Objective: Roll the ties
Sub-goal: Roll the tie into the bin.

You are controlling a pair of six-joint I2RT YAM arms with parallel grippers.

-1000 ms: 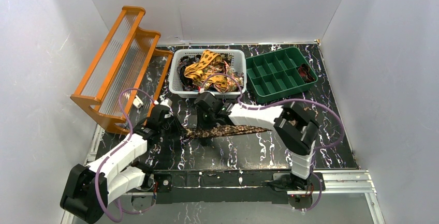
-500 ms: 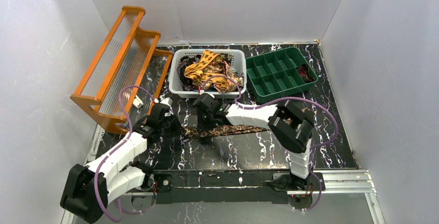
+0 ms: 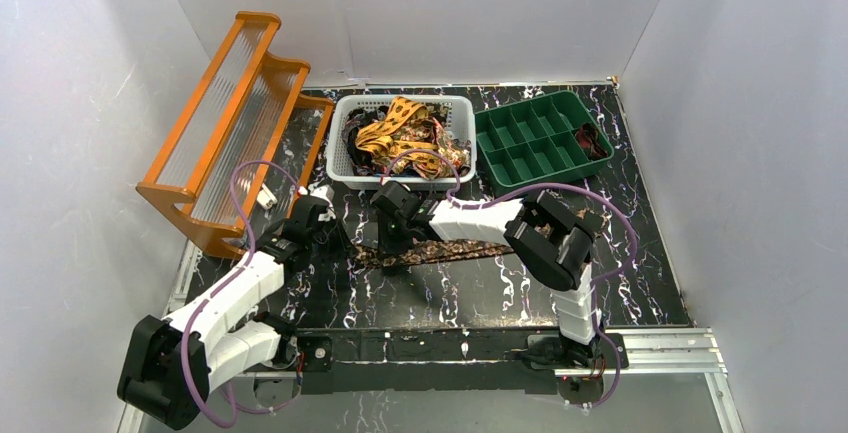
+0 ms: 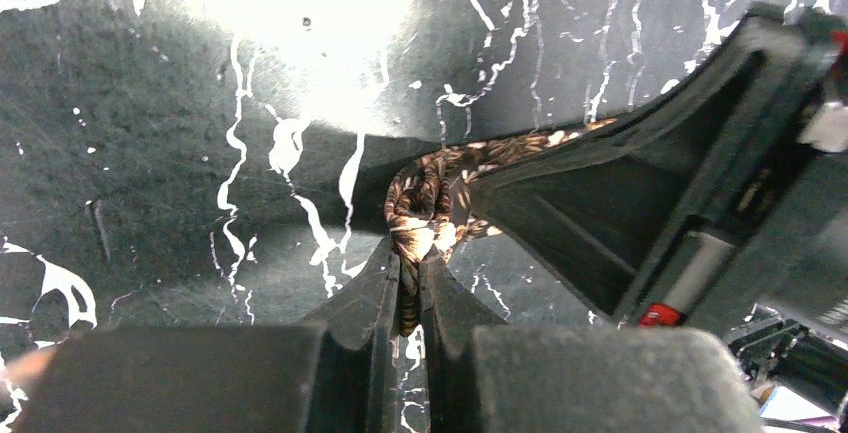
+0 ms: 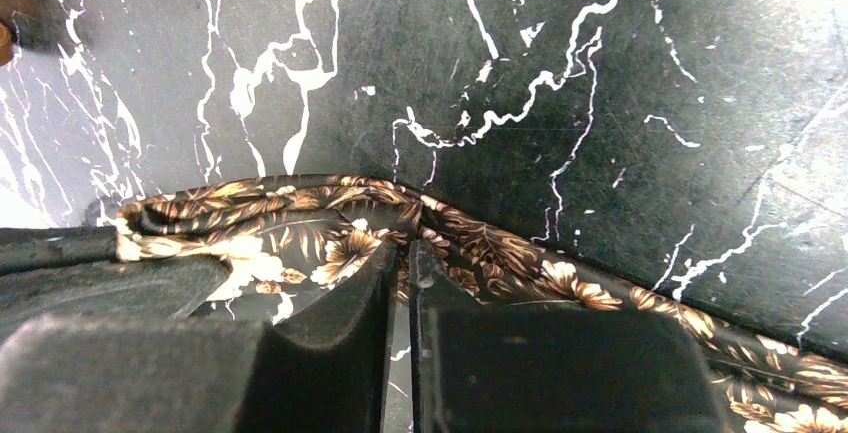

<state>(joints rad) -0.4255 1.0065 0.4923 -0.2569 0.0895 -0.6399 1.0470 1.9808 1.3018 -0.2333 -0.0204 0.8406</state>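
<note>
A dark brown tie with tan leaf print (image 3: 450, 250) lies flat across the black marble mat, running left to right. My left gripper (image 3: 338, 250) is shut on the tie's bunched left end (image 4: 418, 215); the fabric shows pinched between its fingertips. My right gripper (image 3: 392, 241) is shut on the same tie (image 5: 480, 253) a little to the right, gripping the near edge of the fabric. The two grippers stand close together. More ties, yellow-orange and dark, lie piled in a white basket (image 3: 345, 133) at the back.
An orange ribbed rack (image 3: 230, 123) leans at the back left. A green compartment tray (image 3: 500, 123) stands at the back right with one dark rolled piece in its far right cell. Purple cables loop over both arms. White walls close in on three sides.
The right gripper has moved down toward the table, and the tie has stayed nearly in place. The left gripper has stayed nearly in place on the tie's end.
</note>
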